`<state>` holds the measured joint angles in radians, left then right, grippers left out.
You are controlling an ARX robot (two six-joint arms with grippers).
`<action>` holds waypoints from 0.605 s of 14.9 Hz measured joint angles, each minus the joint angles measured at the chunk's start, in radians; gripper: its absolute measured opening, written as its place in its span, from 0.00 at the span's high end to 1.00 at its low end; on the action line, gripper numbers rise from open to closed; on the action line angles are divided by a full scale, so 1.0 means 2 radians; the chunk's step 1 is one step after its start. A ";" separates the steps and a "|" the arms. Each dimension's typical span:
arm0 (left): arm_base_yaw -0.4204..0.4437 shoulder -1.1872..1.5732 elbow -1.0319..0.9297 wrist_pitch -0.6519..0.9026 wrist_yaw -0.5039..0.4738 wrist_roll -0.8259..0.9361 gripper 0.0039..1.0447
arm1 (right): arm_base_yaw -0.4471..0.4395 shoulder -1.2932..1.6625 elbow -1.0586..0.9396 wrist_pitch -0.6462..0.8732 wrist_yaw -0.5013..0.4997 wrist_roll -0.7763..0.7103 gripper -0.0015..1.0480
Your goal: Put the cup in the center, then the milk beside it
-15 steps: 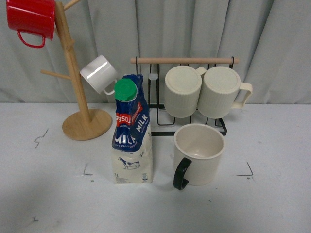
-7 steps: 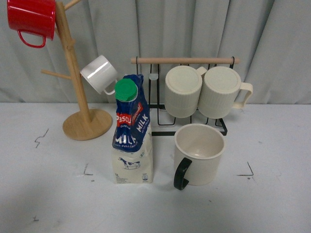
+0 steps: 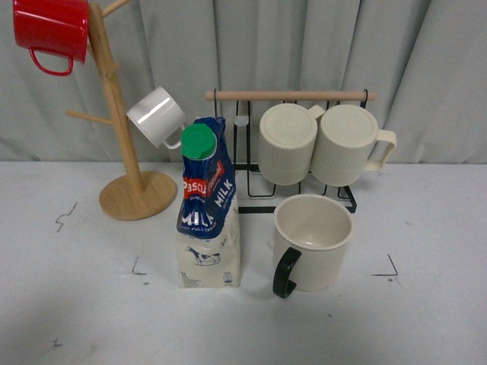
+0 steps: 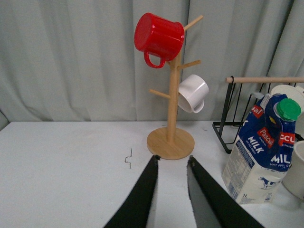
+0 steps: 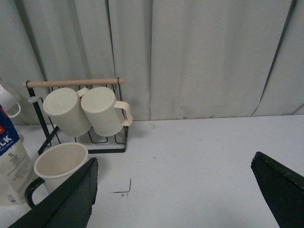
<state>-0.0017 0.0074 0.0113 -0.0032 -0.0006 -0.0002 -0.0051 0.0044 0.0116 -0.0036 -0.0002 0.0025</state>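
The cup (image 3: 313,239), a wide cream mug with a black handle, stands upright on the white table inside the marked corners, handle toward me. It also shows in the right wrist view, cup (image 5: 56,164). The milk (image 3: 208,205), a blue-and-cream carton with a green cap, stands just left of the cup, a small gap between them. In the left wrist view the milk (image 4: 263,145) is off to one side. My left gripper (image 4: 172,159) is open over bare table short of the wooden stand. My right gripper (image 5: 173,168) is wide open over bare table, away from the cup. Neither arm appears in the front view.
A wooden mug tree (image 3: 122,125) at the back left holds a red mug (image 3: 52,30) and a small white mug (image 3: 156,115). Behind the cup, a black wire rack (image 3: 251,163) carries two ribbed cream mugs (image 3: 323,144). Grey curtains close the back.
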 joint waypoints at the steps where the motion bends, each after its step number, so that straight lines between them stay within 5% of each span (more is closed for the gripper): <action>1: 0.000 0.000 0.000 0.000 0.000 0.000 0.70 | 0.000 0.000 0.000 0.000 0.000 0.000 0.06; 6: 0.000 0.000 0.000 0.000 0.000 0.000 0.09 | 0.000 0.000 0.000 0.000 0.000 0.000 0.06; 9: 0.000 0.000 0.000 0.000 0.000 0.000 0.06 | 0.000 0.000 0.000 0.000 0.000 0.000 0.06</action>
<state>-0.0017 0.0074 0.0113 -0.0036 -0.0002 0.0002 -0.0051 0.0044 0.0116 -0.0036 -0.0002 0.0025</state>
